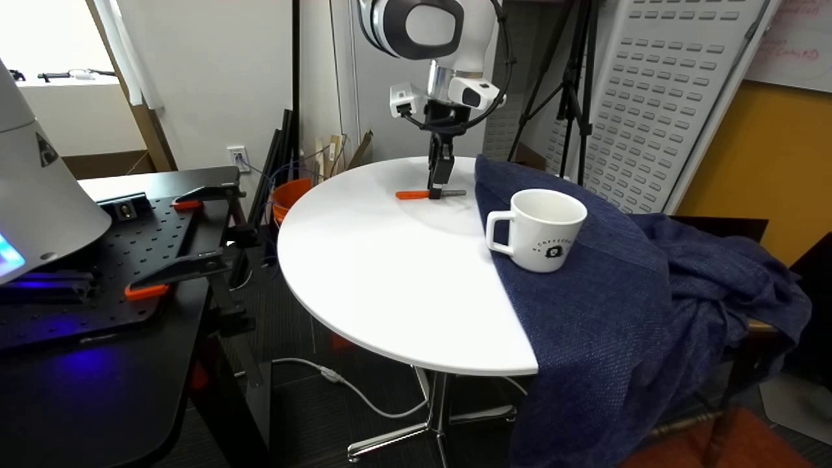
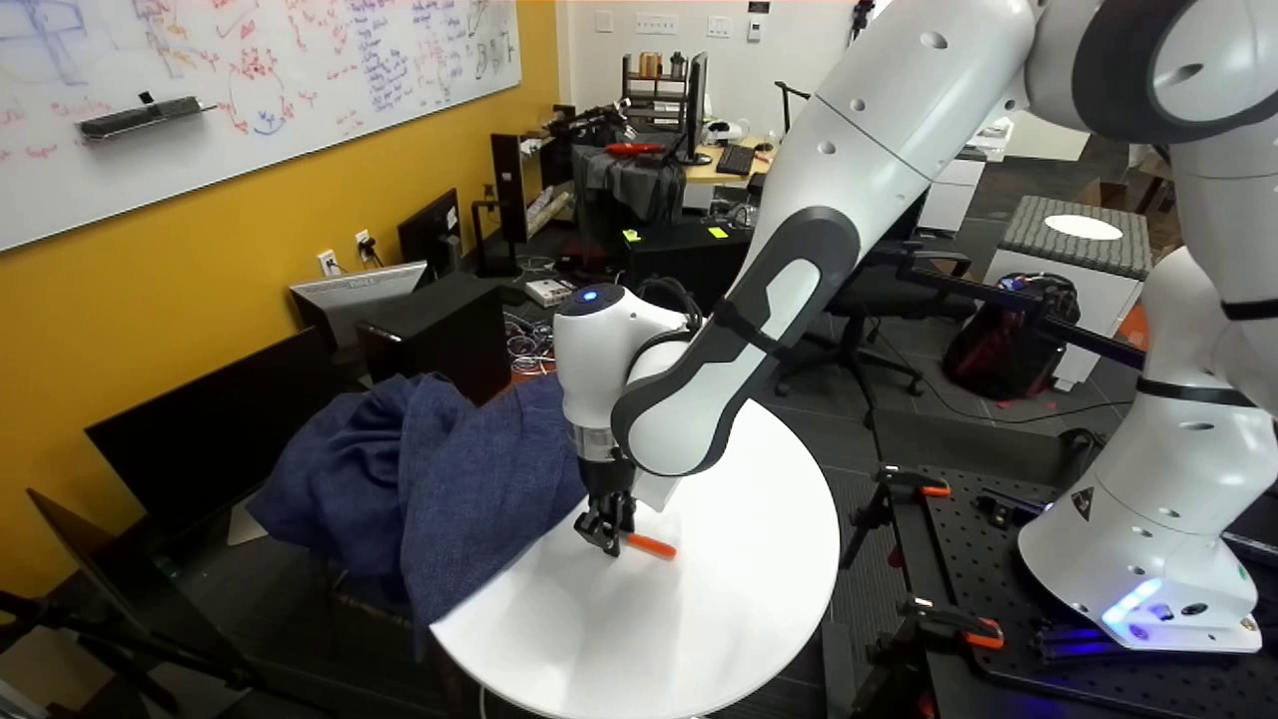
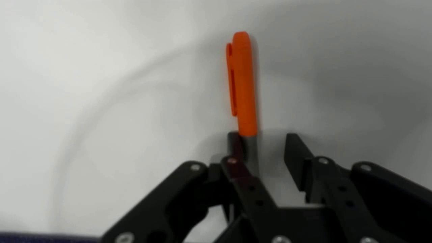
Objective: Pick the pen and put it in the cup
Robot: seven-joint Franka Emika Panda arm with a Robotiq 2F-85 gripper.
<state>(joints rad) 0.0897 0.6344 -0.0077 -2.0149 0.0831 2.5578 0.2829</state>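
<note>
Exterior views, both: one arm (image 2: 849,170), one black bench (image 1: 123,396), one round white table (image 1: 390,273), one navy cloth (image 1: 598,312) draped over part of it, two orange-tipped clamps (image 1: 175,270) on the bench. Smaller stuff: one claw (image 3: 263,145) with two fingers (image 3: 297,157), one white cup (image 1: 548,227) in an exterior view (upright on the cloth, handle (image 1: 492,231) toward the bare table), one orange-and-grey pen (image 3: 248,108).

Claw is unclenched, fingers standing apart. Pen lies flat on the bare table, running between them; per the wrist view, its orange end (image 3: 241,44) sticks out past their tips. It sits just beside the finger on the left of that view, with a clear gap to the finger on the right. Can't tell if the nearer finger touches it.

Visibility: arm runs off the edges of both exterior views. Wrist view crops the cloth to a bottom-left strip and cuts off the claw's rear. Cup lettering (image 1: 560,240) is too small to read fully. In an exterior view the claw hides the pen's grey part; orange end (image 2: 651,545) shows.
</note>
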